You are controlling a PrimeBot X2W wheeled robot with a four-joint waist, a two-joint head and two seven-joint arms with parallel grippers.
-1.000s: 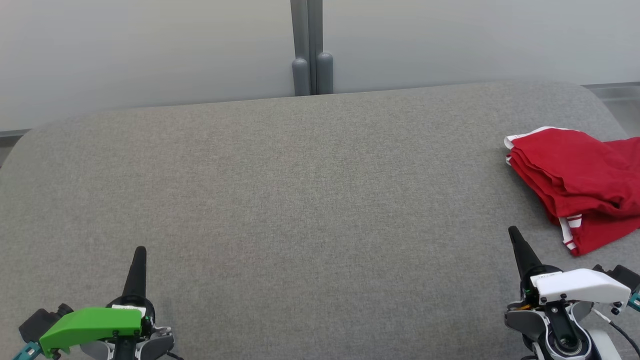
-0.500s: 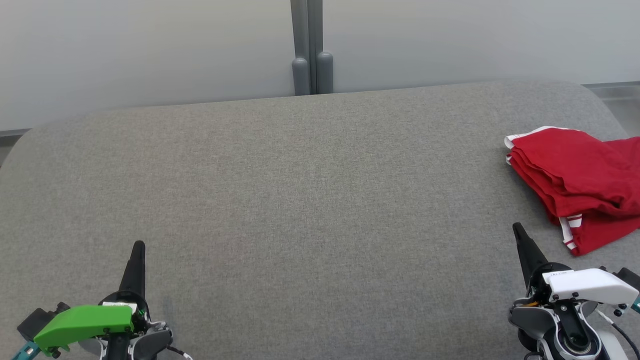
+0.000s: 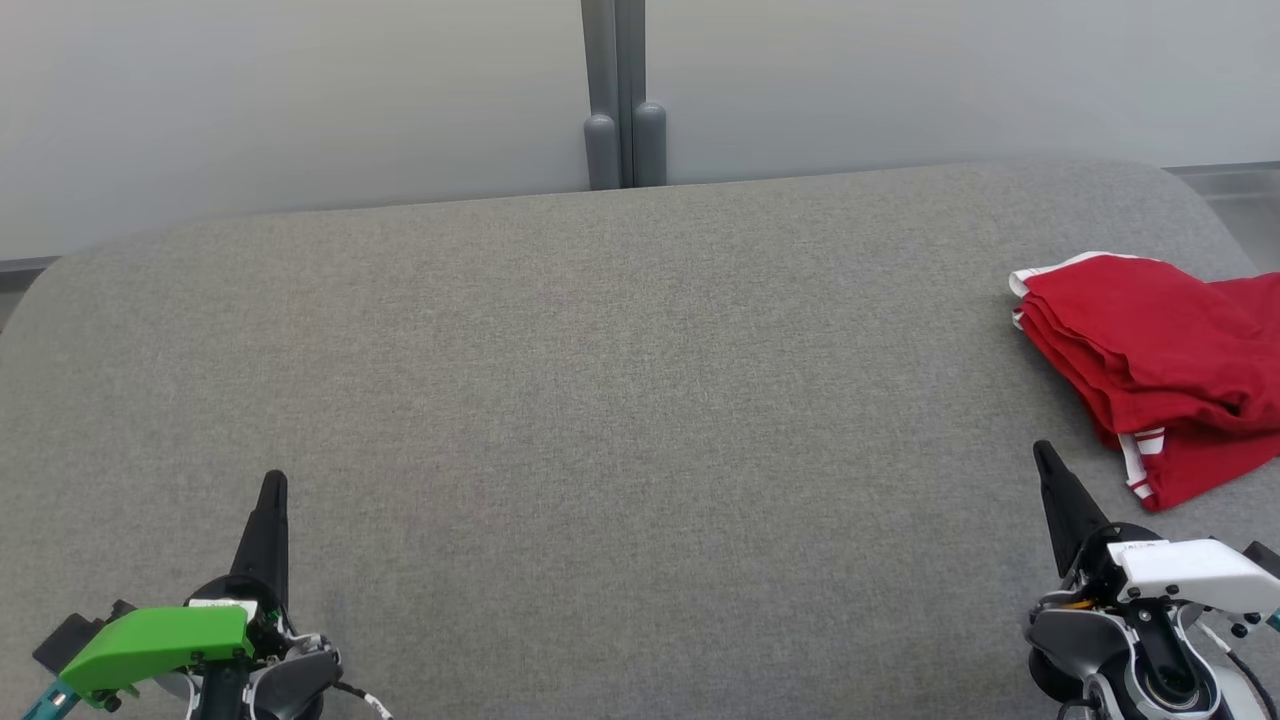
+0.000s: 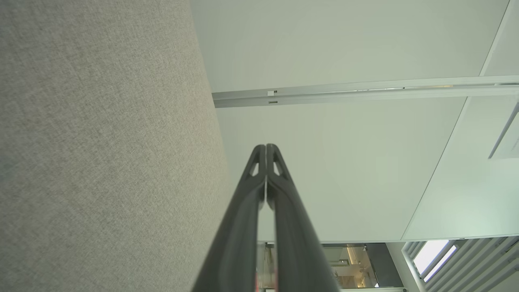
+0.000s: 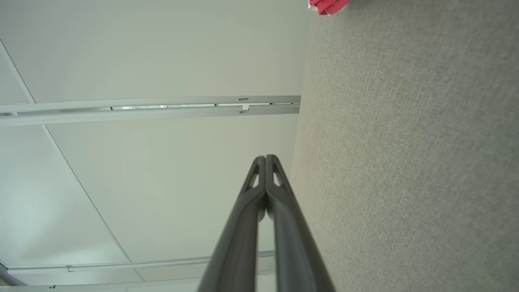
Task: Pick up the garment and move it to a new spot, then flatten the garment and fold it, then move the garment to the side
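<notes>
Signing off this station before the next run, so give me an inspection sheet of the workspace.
Surface: grey fabric surface, smooth.
Job's things: red garment with white striped trim, folded in layers at the right edge, set aside.
Clutter: nothing seen.
Grippers: left gripper shut, empty; right gripper shut, empty, just short of the garment.
Cables: thin wires at both wrists.
Surroundings: pale wall panels, grey post behind.

red garment [image 3: 1150, 360] with white striped trim, grey woven table [image 3: 600, 400], pale wall [image 3: 300, 100]
</notes>
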